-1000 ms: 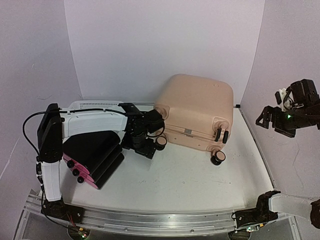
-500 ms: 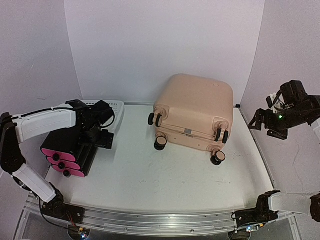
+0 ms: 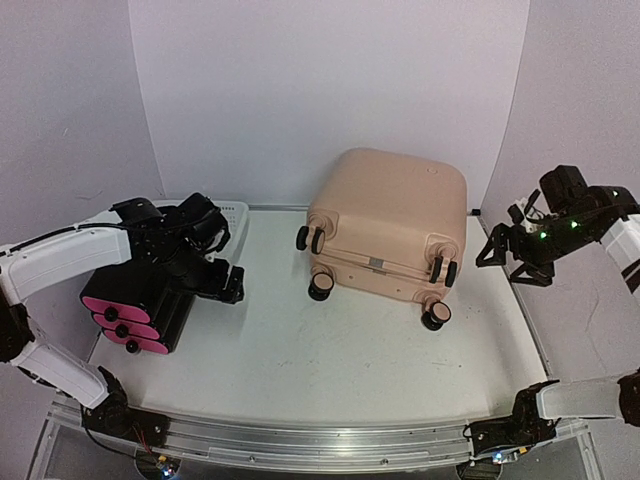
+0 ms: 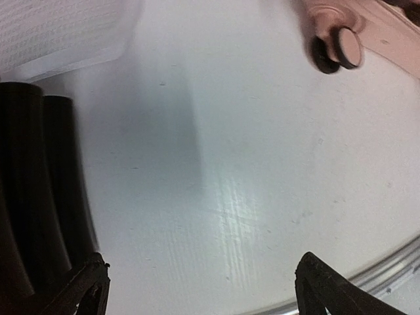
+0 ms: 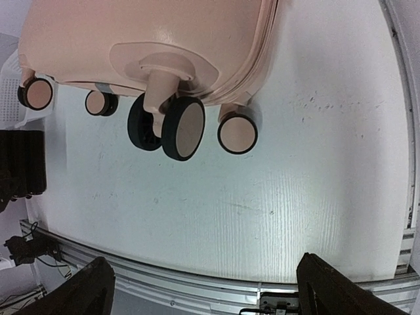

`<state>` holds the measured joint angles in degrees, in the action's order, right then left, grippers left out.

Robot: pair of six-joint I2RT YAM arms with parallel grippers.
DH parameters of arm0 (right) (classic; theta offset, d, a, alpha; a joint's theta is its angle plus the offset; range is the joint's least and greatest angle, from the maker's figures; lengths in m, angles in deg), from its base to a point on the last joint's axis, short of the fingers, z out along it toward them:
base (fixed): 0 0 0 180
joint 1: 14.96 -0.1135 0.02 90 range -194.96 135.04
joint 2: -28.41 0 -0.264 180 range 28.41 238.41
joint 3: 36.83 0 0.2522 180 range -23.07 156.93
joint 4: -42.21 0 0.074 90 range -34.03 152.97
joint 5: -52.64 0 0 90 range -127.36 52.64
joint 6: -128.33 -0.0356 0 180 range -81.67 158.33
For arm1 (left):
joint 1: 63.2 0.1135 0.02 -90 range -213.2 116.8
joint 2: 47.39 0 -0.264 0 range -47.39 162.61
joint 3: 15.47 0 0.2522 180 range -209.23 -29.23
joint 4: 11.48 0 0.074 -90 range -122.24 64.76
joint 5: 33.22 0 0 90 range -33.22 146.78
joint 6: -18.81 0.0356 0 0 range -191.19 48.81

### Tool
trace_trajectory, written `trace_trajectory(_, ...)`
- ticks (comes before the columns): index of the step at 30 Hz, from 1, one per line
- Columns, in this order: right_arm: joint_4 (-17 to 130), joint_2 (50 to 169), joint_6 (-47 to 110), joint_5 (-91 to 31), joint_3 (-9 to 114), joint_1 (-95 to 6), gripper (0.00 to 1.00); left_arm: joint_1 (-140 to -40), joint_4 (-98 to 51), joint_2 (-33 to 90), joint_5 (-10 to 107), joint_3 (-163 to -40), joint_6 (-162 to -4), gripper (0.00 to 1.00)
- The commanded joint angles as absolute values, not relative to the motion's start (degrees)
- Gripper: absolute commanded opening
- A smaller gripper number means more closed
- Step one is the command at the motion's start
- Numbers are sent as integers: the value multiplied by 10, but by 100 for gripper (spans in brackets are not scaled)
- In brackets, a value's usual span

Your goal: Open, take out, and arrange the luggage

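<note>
**Both grippers wide and empty, suitcase shut between them**

On the left, the left gripper (image 3: 218,278) hangs just beside the black drawer box (image 3: 125,300), jaws spread wide, holding nothing. The luggage (image 3: 385,215) lies well off to its right across the white table (image 3: 330,360). It rests flat and shut at the back, right of centre, long axis running back to front, wheels toward the arms' bases. The right gripper (image 3: 508,262), equally wide and empty, hovers near its right-hand wheels, so I'd judge that arm the nearer
</note>
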<state>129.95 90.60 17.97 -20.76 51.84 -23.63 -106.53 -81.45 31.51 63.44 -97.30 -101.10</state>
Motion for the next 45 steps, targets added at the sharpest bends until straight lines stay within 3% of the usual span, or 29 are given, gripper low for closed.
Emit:
trace_trajectory(1, 1257, 946, 183, -165, 511, -259, 98, -1131, -783, 306, 596, -1031, -1000, 99)
trace_trajectory(6, 1219, 1023, 159, -185, 523, -313, 97, -1186, -777, 360, 602, -1083, -1007, 99)
trace_trajectory(19, 1138, 1138, 134, -318, 540, -367, 72, -1261, -760, 435, 614, -1118, -1033, 99)
trace_trajectory(30, 1099, 1162, 109, -374, 535, -493, 33, -1264, -754, 417, 631, -1098, -1044, 99)
trace_trajectory(37, 1046, 1181, 38, -353, 544, -642, 39, -1264, -752, 402, 649, -1088, -1054, 99)
trace_trajectory(42, 1051, 1199, 58, -303, 596, -695, 57, -1264, -740, 381, 659, -1074, -1069, 99)
trace_trajectory(45, 1071, 1167, 79, -320, 604, -695, 73, -1264, -727, 358, 670, -1059, -1078, 99)
